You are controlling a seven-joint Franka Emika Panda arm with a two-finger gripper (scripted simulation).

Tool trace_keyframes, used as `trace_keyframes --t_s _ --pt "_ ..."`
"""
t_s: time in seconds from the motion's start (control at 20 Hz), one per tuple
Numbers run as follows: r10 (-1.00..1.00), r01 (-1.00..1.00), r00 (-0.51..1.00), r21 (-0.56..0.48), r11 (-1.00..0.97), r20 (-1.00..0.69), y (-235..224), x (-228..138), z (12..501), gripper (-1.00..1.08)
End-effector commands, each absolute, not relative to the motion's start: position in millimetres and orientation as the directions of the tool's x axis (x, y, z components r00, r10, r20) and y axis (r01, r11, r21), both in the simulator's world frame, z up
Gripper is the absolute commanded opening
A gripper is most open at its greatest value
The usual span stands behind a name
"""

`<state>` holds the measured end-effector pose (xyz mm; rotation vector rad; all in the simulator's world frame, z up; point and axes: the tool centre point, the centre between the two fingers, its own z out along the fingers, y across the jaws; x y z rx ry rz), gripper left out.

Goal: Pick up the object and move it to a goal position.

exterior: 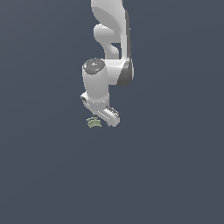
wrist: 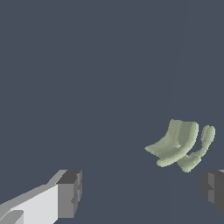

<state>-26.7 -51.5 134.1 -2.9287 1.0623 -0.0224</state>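
Note:
The object (exterior: 93, 123) is a tiny pale olive-green curved piece with ridges, lying on the dark grey surface. In the exterior view it sits just to the left of and slightly below my white gripper (exterior: 106, 115), which hangs from the arm above it. In the wrist view the object (wrist: 177, 144) lies apart from both fingers, closer to one dark fingertip (wrist: 213, 190) than to the other (wrist: 70, 193). The gripper (wrist: 141, 192) is open, with a wide gap between its fingers and nothing in it.
A uniform dark grey-blue surface (exterior: 166, 175) fills the scene. The white arm (exterior: 111, 48) rises to the upper edge of the exterior view. No other objects show.

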Motion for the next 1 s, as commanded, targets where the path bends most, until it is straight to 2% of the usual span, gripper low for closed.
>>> trace_keyframes --t_s 0.0,0.5,0.95 --pt "-0.703 -0.703 0.711 -0.027 -0.711 0.001 -57.8 -31.7 128.7 1.00" --pt "-0.896 -0.896 0.445 -0.014 -0.444 -0.006 -83.2 -52.7 108.5 1.00" --pt "-0.975 -0.975 0.223 -0.004 -0.223 -0.003 -101.4 -69.0 95.6 1.00"
